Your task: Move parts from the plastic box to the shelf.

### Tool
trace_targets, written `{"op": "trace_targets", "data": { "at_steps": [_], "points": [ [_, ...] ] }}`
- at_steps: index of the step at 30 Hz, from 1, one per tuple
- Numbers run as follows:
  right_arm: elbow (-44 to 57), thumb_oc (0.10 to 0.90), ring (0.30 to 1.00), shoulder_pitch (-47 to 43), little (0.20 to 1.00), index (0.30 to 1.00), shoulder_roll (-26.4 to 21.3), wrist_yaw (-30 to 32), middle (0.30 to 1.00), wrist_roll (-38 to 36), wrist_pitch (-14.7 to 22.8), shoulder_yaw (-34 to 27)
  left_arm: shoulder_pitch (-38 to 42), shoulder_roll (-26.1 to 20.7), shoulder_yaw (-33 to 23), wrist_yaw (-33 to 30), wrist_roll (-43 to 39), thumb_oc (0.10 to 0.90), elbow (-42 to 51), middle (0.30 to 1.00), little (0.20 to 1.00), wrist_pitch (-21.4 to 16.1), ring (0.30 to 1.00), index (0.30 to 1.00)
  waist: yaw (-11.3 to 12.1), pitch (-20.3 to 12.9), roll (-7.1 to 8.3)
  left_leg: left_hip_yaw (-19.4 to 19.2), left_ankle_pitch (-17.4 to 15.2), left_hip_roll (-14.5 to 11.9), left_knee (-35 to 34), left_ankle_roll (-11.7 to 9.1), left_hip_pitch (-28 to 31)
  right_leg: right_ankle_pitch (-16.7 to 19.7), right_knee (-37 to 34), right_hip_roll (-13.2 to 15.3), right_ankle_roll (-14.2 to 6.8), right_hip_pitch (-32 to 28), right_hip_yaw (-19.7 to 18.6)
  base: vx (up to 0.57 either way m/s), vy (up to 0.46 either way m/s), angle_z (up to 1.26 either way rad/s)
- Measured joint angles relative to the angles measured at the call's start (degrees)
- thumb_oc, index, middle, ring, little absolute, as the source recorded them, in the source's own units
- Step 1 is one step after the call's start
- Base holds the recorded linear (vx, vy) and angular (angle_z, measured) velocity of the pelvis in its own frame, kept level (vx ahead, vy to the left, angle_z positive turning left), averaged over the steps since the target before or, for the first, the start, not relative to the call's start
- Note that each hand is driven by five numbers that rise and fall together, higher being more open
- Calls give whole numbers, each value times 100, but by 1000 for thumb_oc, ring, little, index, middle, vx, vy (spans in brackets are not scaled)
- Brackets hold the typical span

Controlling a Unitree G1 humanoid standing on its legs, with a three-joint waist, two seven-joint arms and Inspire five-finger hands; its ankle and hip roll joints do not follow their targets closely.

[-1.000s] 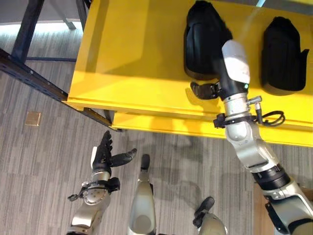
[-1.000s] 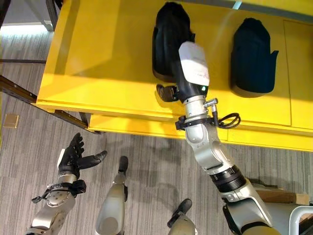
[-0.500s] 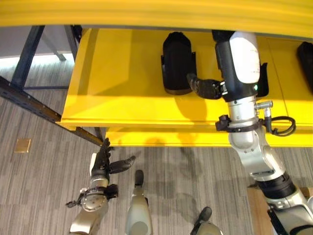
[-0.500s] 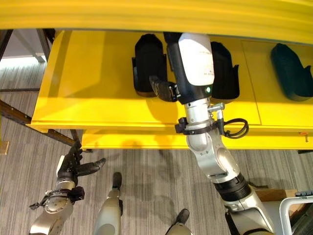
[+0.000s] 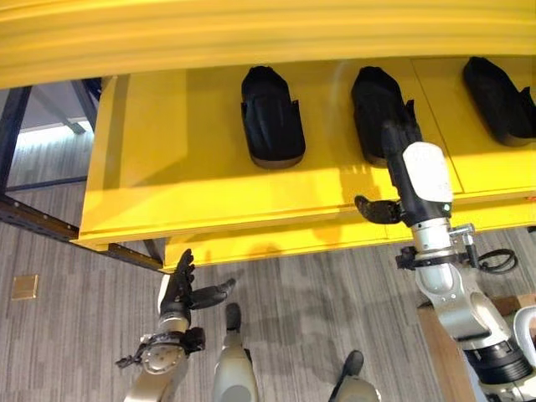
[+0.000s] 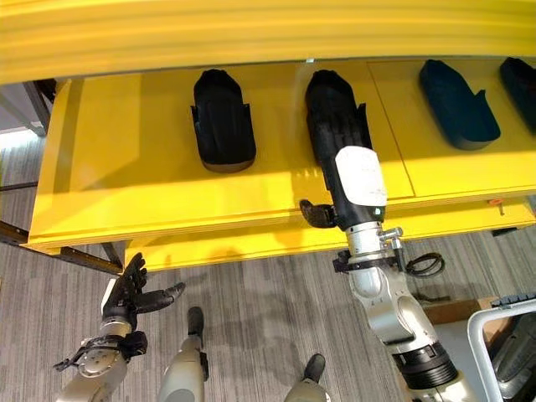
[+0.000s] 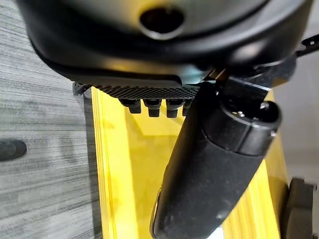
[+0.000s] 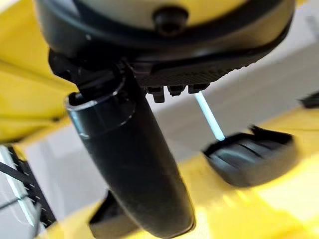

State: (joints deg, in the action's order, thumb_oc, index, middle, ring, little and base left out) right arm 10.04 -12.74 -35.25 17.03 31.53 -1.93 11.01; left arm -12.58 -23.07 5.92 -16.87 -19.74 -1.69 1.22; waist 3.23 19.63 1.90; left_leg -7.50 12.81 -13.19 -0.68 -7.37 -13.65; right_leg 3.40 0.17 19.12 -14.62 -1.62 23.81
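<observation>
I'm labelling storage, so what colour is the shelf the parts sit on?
Bright yellow. The shelf shows best in the right eye view, with black parts on it.

You have four black parts on the yellow shelf (image 6: 126, 180) in the right eye view: one upper left of centre (image 6: 222, 120), one at upper centre (image 6: 335, 117), one upper right (image 6: 455, 102), and a fourth cut by the right edge (image 6: 521, 79). One shelf. Two robot hands: the left hand (image 6: 130, 293) lower left, the right hand (image 6: 322, 214) at centre.
</observation>
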Motion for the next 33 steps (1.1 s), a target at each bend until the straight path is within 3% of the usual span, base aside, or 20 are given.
{"op": "trace_targets", "data": {
  "at_steps": [12, 21, 33],
  "points": [
    [-718, 900, 1000, 318, 1000, 1000, -444, -107, 1000, 689, -94, -9, -143, 1, -12, 6, 2, 900, -9, 1000, 1000, -3, 1000, 1000, 0, 3, -40, -94, 35, -30, -56, -28, 0, 16, -8, -17, 8, 103, -100, -2, -10, -4],
    [-1126, 900, 1000, 553, 1000, 1000, -478, -156, 1000, 1123, -144, -61, -133, 0, -16, 14, 4, 900, -20, 1000, 1000, -17, 1000, 1000, -5, 11, -98, -102, 23, -32, -60, -10, 0, 11, -31, -20, 5, 111, -98, 0, 0, 0],
    [-1782, 900, 1000, 201, 1000, 1000, -863, -161, 1000, 1131, -311, 8, -85, -14, 11, 42, 2, 900, -64, 1000, 1000, -60, 1000, 1000, 11, 96, -255, -110, 30, -33, -73, -22, -48, 6, -31, -21, 2, 172, -98, 0, 0, 0]
  ]
}}
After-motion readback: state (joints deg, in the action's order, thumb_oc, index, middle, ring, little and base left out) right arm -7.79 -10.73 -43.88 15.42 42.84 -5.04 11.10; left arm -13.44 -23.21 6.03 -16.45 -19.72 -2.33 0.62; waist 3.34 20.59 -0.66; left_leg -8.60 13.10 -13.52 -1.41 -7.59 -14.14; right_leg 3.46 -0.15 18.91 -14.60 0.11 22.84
